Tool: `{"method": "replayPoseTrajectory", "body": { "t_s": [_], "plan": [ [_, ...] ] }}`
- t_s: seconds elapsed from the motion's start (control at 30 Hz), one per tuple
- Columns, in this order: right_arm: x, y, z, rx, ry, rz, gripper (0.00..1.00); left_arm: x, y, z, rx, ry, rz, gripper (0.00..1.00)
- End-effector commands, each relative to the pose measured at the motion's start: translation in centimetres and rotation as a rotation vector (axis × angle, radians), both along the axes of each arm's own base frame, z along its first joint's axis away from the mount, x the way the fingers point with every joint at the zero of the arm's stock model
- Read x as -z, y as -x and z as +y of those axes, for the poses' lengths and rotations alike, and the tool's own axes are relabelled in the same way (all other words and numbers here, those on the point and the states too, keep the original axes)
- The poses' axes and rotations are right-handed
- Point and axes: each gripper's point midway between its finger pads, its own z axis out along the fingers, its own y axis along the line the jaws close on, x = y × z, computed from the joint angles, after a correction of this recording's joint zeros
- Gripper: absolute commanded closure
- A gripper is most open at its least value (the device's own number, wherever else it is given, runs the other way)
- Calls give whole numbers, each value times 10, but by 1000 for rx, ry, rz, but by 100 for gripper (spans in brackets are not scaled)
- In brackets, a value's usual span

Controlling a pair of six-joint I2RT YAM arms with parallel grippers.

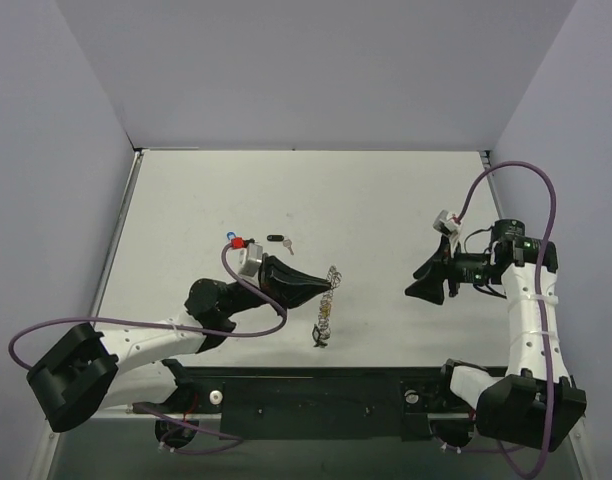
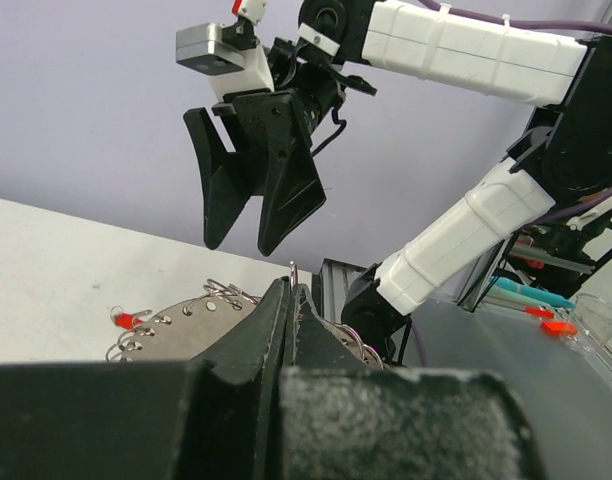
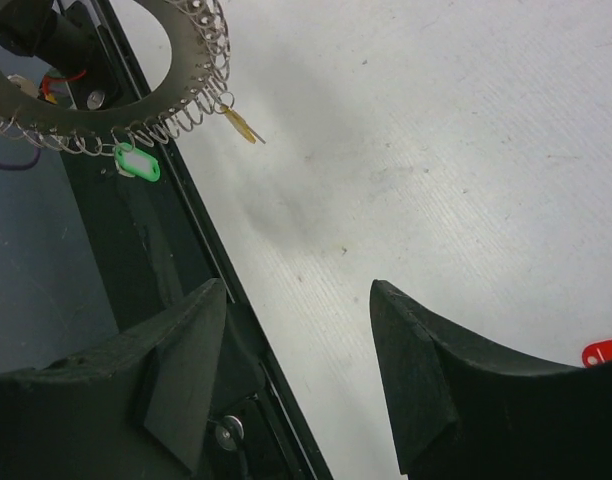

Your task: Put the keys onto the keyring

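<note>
With my left gripper (image 1: 322, 288) clamped on the keyring (image 1: 325, 318), stood on edge at its fingertips and carrying a green tag (image 3: 136, 162) and a red tag (image 2: 126, 320), and my right gripper (image 1: 416, 283) part open and empty facing it, I judge the task partly done: loose keys (image 1: 238, 240) beside the left wrist are not yet threaded.

My left pincer (image 1: 324, 288) holds the silver keyring (image 1: 326, 315) on edge, green tag (image 3: 138, 162) dangling; a black key (image 1: 276, 239) and red and blue keys (image 1: 238, 240) lie beyond.
</note>
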Motion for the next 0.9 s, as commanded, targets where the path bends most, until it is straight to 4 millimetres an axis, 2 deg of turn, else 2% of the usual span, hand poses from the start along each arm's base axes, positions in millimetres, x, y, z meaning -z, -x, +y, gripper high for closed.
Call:
{"method": "replayPoseTrajectory", "body": {
  "t_s": [0.0,0.13,0.17,0.3,0.4,0.5,0.7,0.87],
  "plan": [
    [3,7,8,-43,38,20,45,-36,1,0,18,111,-47,100],
    [-1,21,20,-151,71,-28,43,-30,1,-6,17,101,-78,100],
    [-4,32,29,-237,76,-62,43,-26,2,-11,21,83,-80,100],
    [-29,59,56,-469,28,-160,44,-14,0,-30,-5,5,-120,100],
    [-45,62,71,-561,3,-197,46,-10,1,-41,-23,-27,-155,100],
    [-53,65,79,-615,-7,-216,52,-11,7,-51,-24,-27,-176,100],
    [-68,69,82,-630,-21,-256,54,-10,11,-62,-44,-43,-193,100],
    [-67,71,85,-636,-38,-244,59,-12,13,-69,-43,-42,-202,100]
  ]
}}
